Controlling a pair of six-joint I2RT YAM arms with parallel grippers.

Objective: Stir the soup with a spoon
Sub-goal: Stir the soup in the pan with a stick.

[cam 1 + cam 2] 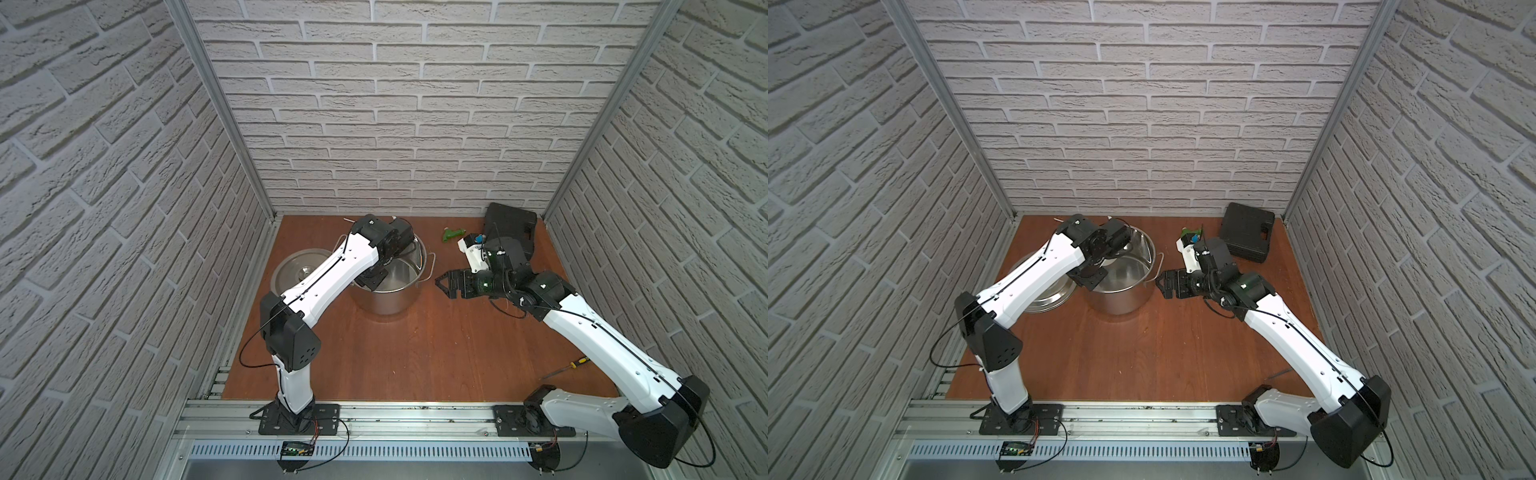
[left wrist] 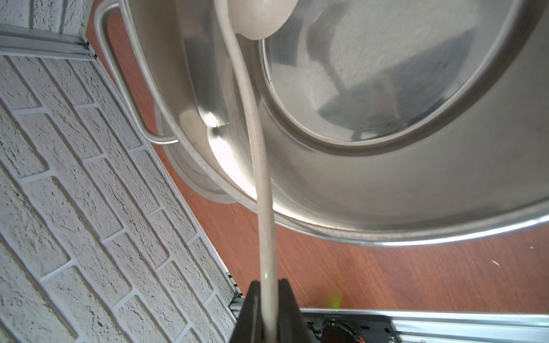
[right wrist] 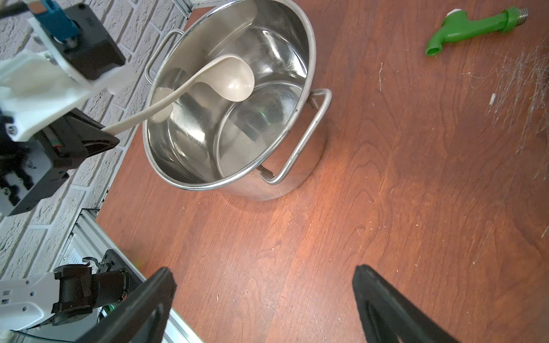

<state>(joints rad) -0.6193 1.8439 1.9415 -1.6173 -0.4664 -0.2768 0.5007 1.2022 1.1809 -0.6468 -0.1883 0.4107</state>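
Clearly, the spoon (image 3: 234,84) is gripped by its slim handle in the closed left pincer (image 2: 267,285). The handle is passed over the rim of the steel pot (image 1: 386,303), and the round cream bowl is held inside the pot near its wall. The bowl does not touch the bottom. The pot is set upright on the brown bench (image 1: 415,353), with its lid (image 1: 299,266) laid just beside it, partly hidden under the left arm. The right pincer (image 3: 263,271) is spread wide with nothing between its fingers, and is held near the pot's side handle, apart from it. A green plastic fitting (image 3: 469,28) and a black case (image 1: 1246,232) are seen toward the back wall. A screwdriver (image 1: 575,365) is seen beside the right arm.
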